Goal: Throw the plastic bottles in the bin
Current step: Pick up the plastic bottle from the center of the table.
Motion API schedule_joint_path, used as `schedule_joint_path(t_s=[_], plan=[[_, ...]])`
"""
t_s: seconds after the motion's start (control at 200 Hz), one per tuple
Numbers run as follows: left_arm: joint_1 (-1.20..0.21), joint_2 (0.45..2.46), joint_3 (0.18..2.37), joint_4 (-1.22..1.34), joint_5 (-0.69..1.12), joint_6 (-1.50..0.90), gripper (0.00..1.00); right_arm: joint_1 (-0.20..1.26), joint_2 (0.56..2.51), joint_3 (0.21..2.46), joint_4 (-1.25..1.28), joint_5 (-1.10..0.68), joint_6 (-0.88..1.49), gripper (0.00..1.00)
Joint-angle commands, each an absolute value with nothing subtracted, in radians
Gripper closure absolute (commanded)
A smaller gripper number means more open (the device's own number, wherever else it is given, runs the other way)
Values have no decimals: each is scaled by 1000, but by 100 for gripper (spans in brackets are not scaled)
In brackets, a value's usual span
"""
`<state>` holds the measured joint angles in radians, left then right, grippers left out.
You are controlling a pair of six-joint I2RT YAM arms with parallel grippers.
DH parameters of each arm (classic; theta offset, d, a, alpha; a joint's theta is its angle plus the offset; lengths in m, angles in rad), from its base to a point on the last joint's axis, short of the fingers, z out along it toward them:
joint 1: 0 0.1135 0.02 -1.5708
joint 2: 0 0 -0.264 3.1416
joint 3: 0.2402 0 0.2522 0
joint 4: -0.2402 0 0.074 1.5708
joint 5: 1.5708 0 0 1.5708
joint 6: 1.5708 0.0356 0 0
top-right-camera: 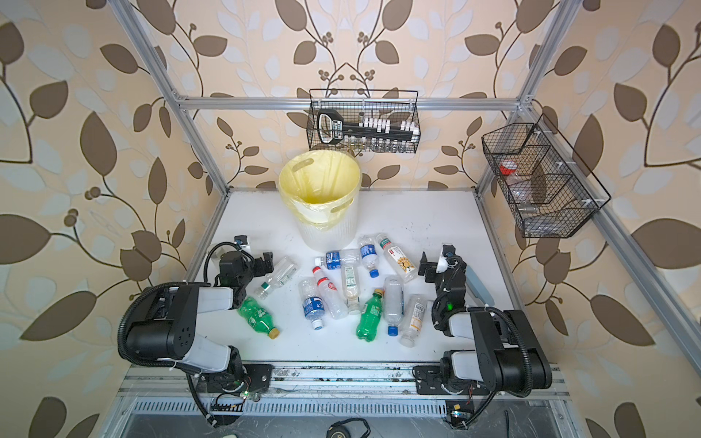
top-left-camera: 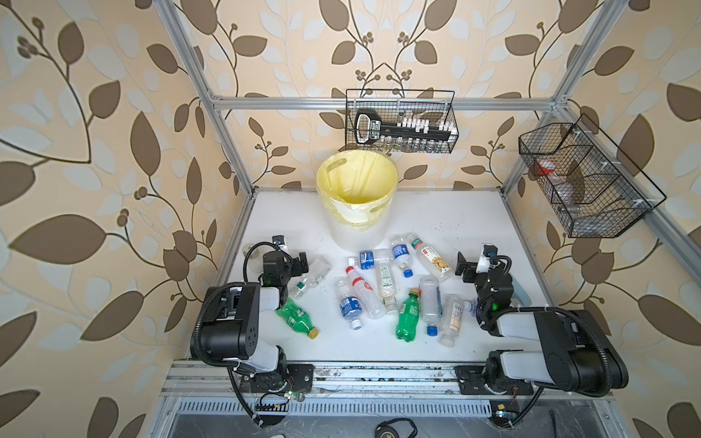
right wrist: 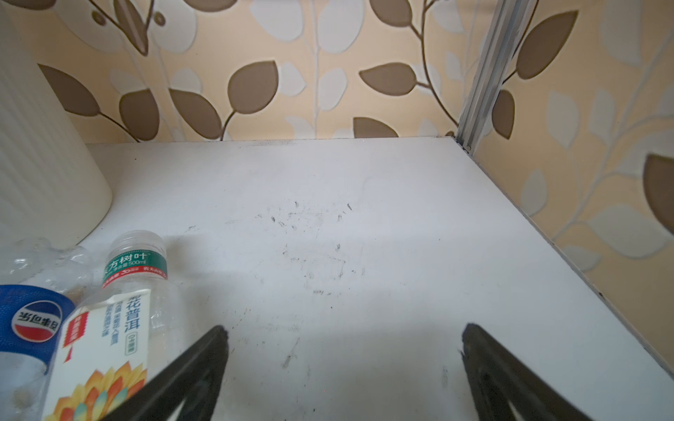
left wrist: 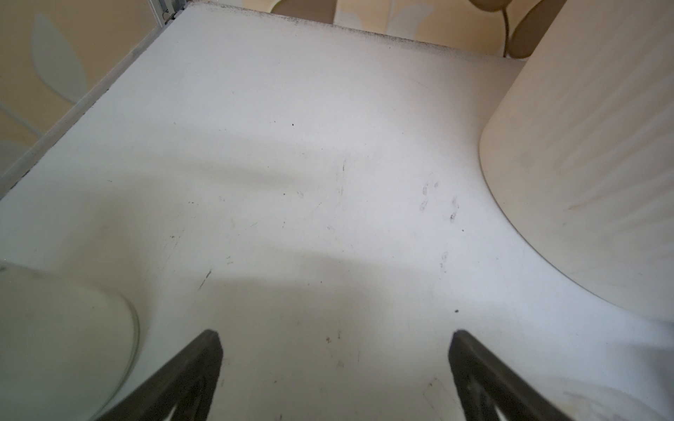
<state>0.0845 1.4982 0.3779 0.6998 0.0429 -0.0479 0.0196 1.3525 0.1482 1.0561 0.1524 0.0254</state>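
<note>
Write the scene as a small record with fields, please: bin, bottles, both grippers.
bin: upright at the back of the white table, lined with a yellow bag, no bottle seen inside
plastic bottles: lying scattered on the table before the bin, none held
left gripper: open, empty, above bare table beside the bin
right gripper: open, empty, beside a sunflower-label bottle
</note>
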Motion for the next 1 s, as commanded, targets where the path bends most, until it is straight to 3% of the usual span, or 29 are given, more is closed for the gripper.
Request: schedule_joint_path(t_s=[0.0,0.25,0.45,0.71,0.995], plan=[[83,1493,397,712,27,-33,1,28,1355,172,1055,129,14,0],[83,1445,511,454,-6,-47,1,72,1300,145,1062,217,-5,0],[85,1368,477,464,-20,-32,1,88,1200,168,946,289,-1,0],[93,1327,580,263,35,3,1,94,1058,267,608,332,117,0],[98,1304,761,-33,133,51,1,114,1005,437,250,195,170,0]])
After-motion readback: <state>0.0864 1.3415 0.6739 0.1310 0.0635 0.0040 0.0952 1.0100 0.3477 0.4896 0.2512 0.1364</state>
